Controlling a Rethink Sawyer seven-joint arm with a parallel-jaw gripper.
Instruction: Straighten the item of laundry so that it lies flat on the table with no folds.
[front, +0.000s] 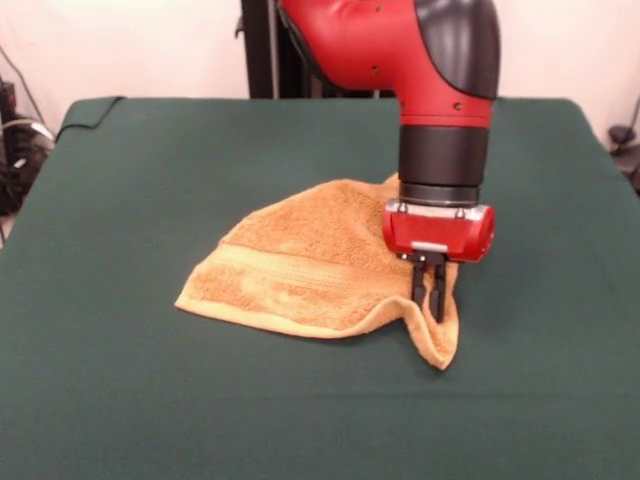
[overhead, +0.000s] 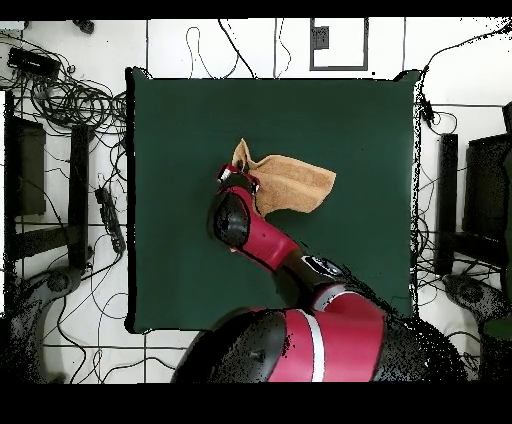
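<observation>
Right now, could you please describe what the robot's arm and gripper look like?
The arm is glossy red with a rounded dark grey joint cover and a black cylindrical wrist. Below it sits a red boxy gripper body with a silver plate and two thin black fingers.

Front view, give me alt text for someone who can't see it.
A red and black robot arm's gripper reaches down onto the raised right corner of a rumpled golden-orange towel, jaws nearly closed. The towel lies partly folded on a dark green table.
</observation>
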